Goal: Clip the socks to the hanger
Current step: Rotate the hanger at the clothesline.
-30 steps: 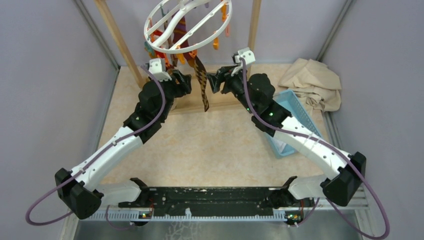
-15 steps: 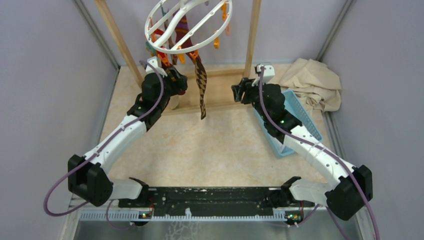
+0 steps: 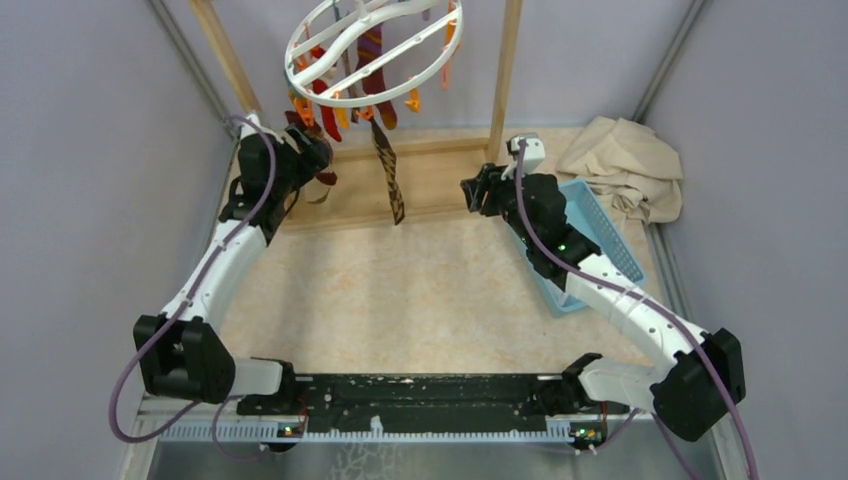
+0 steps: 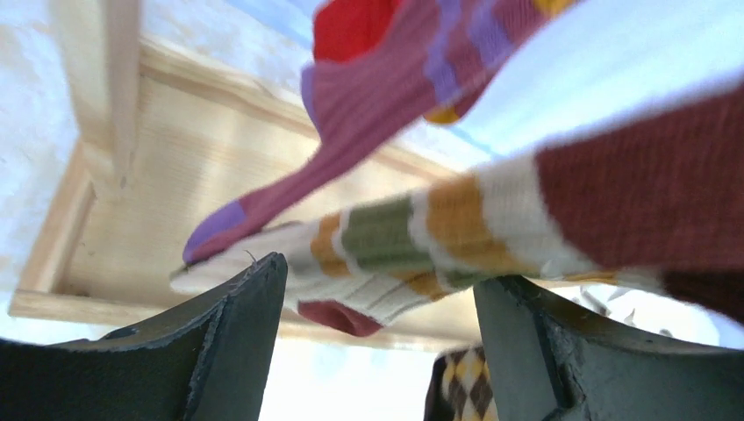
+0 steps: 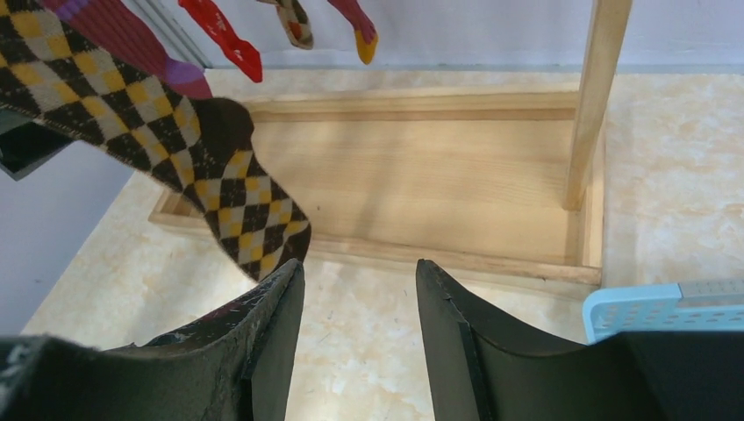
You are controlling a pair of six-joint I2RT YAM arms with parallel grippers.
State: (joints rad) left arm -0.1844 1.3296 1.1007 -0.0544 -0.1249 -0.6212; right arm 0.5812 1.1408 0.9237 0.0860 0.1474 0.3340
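The white ring hanger (image 3: 300, 62) hangs from the wooden frame at the back, with orange pegs under it. Several socks hang from it: a brown-diamond sock (image 3: 388, 172), a red sock (image 3: 317, 95) and a purple sock (image 3: 372, 62). My left gripper (image 3: 318, 160) is open, low at the hanger's left side. In the left wrist view a white striped sock (image 4: 412, 232) and the purple sock (image 4: 368, 105) hang just past its open jaws (image 4: 382, 281). My right gripper (image 3: 478, 190) is open and empty, right of the socks. The right wrist view shows its jaws (image 5: 360, 267) apart, the brown-diamond sock (image 5: 175, 149) up left.
The wooden pole frame has two uprights (image 3: 503, 70) and a flat base (image 3: 440, 185) on the table. A light blue basket (image 3: 600, 215) lies under my right forearm and also shows in the right wrist view (image 5: 667, 307). A beige cloth (image 3: 625, 160) is bunched at the back right.
My left arm has swung left and back, away from the middle. My right arm pulled back to the right and then held still. The hanger and socks swung left.
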